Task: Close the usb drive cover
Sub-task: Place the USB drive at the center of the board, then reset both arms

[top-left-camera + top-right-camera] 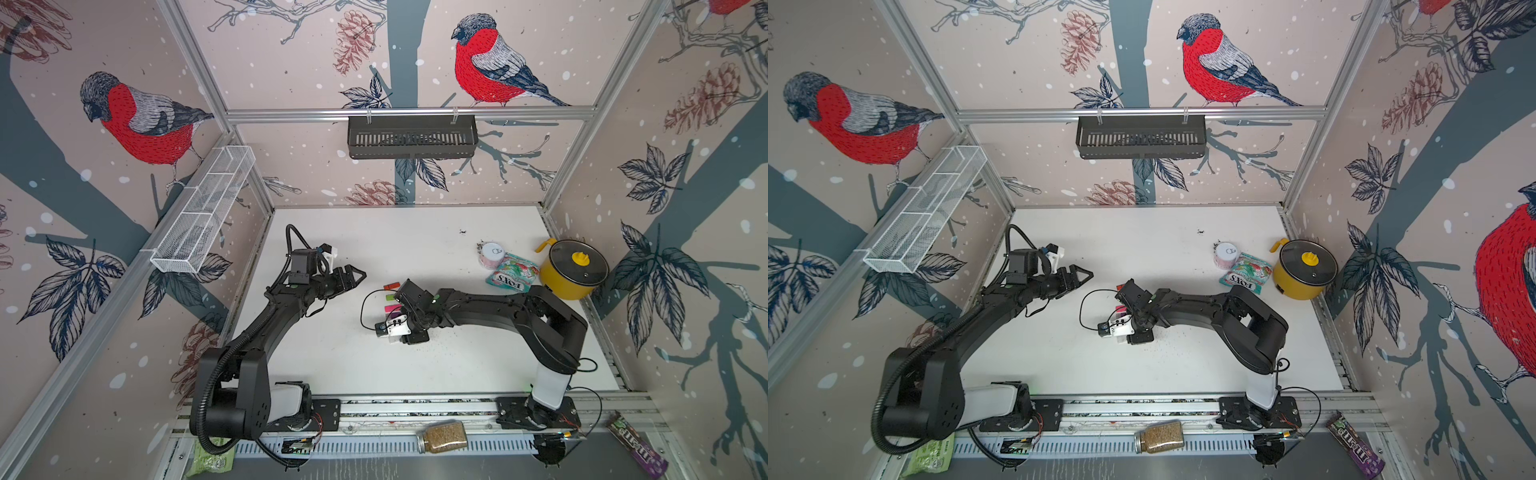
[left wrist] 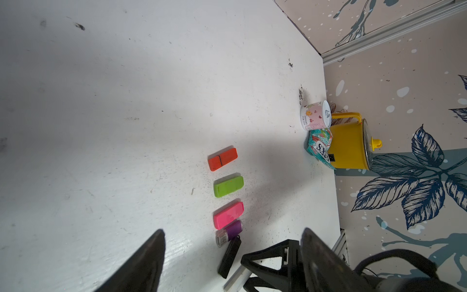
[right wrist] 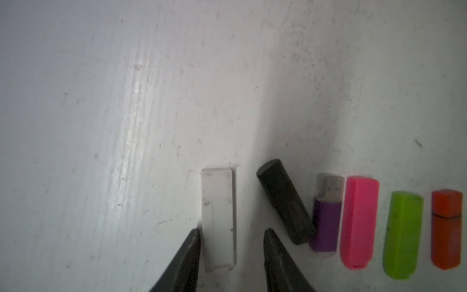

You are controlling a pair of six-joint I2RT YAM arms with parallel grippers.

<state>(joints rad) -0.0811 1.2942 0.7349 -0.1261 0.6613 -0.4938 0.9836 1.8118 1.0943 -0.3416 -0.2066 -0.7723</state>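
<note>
Looking into a robot lab's test cell, given away by an aluminium frame (image 1: 407,113) holding bird-print panels (image 1: 291,62) around a white table (image 1: 353,365), a left arm (image 1: 266,328) and right arm (image 1: 490,307) standing bolted to a rail (image 1: 415,405), and a pot (image 1: 569,274) and jar (image 1: 442,436) sitting about.

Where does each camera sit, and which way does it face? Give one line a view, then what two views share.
Top views: high over the front, facing down on the table; left arm and right arm show whole.
Left wrist: on the left arm, facing across the table to the pot; open left gripper shows.
Right wrist: on the right arm, close over the white drive; open right gripper shows.
Shared: both wrist views show the pink drive.
</note>
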